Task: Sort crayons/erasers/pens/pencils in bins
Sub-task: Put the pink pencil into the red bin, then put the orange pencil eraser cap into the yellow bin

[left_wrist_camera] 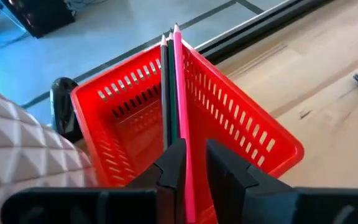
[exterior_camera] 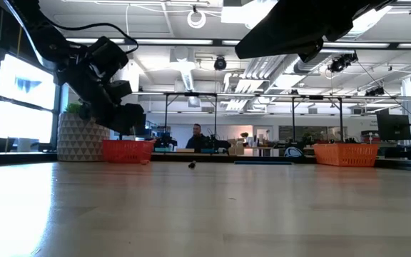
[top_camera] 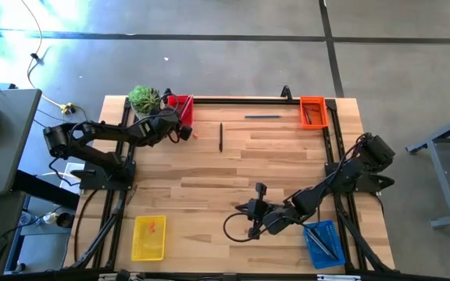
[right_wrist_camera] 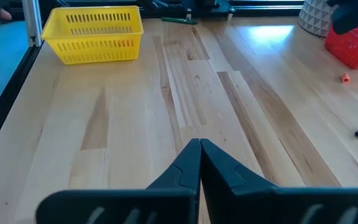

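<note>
Over the red bin (left_wrist_camera: 185,118) at the table's far-left corner, the left gripper (left_wrist_camera: 194,171) stands with jaws slightly parted around a pink pencil (left_wrist_camera: 180,93), its long axis running straight ahead into the bin; the right gripper (right_wrist_camera: 200,163) waits closed, well apart.

The left arm reaches from the surface's left edge toward the far left corner, its elbow bent. Its left claw (left_wrist_camera: 194,171) hangs raised above the surface, fingers slightly parted with a narrow gap between them. The right arm stretches from the right edge toward the near middle, held raised. Its right claw (right_wrist_camera: 200,163) has both fingers pressed together, holding nothing.
</note>
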